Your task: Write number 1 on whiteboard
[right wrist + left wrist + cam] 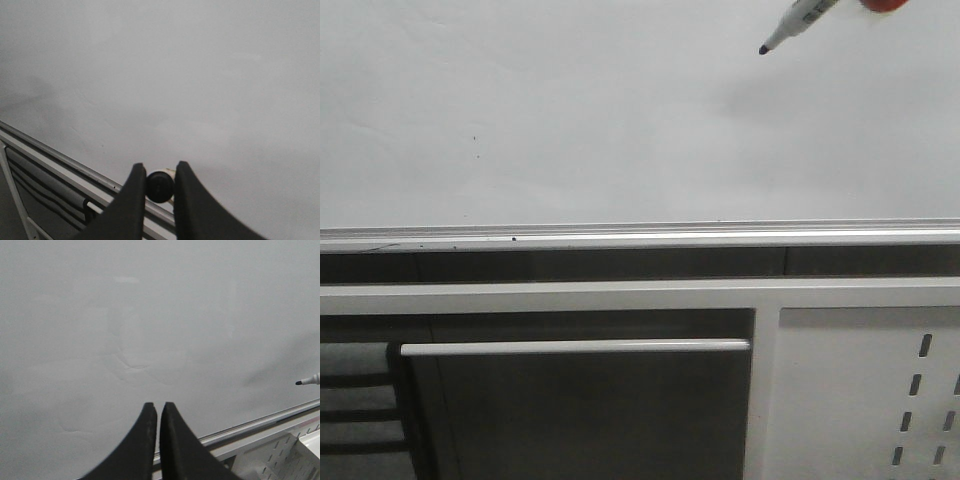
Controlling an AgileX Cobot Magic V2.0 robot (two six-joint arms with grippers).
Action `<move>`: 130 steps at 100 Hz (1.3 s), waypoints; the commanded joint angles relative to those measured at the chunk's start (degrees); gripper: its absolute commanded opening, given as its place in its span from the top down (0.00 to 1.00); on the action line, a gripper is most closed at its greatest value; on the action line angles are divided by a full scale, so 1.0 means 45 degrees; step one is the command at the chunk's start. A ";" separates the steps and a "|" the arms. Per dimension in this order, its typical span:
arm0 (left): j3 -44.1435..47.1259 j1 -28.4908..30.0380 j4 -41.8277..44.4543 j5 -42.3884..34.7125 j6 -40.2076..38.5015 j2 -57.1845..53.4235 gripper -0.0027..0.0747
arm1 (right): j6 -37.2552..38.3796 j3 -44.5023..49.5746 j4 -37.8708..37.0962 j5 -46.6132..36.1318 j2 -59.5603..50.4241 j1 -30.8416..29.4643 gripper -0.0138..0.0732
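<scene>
Marker [798, 24] tip hangs at the top right of the front view, just off the whiteboard [570, 120], which carries no 1 yet. Left wrist view: left end effector [156, 412] pinched closed on nothing. Right wrist view: right end effector [159, 175] grips the marker's butt; too hard a push could twist it. Metal rail [640, 238] and perforated panel [880, 400] sit below, obstructing nothing.

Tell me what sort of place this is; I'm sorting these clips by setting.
Probably an office, classroom or lab wall station rather than a home. A large whiteboard with a silver rail fills the view, a white perforated panel sits below it, and the right gripper holds a marker.
</scene>
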 commanded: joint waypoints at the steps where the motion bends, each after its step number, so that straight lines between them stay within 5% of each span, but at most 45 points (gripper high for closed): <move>1: -0.0398 0.0052 -0.0159 -0.0113 -0.0117 0.0005 0.99 | -0.0060 -0.0876 -0.0697 -0.1236 0.0597 0.0134 0.89; 72: -0.0398 0.0052 -0.0159 -0.0341 -0.0117 0.0005 0.99 | -0.0060 -0.1316 -0.1432 -0.5154 0.5751 0.0688 0.89; 90: -0.0398 0.0052 -0.0159 0.0301 -0.0117 0.0005 0.99 | -0.0060 -0.1316 -0.1432 -0.3354 0.4949 0.1113 0.89; 115: -0.0423 0.0052 -0.0249 0.2525 -0.0117 0.0611 0.99 | -0.0060 -0.2194 -0.1291 0.1888 0.2950 0.1239 0.89; 130: -0.0469 0.0052 -0.0249 0.4902 0.0024 0.2206 0.99 | -0.0060 -0.3066 -0.1242 0.3380 0.2836 0.1239 0.89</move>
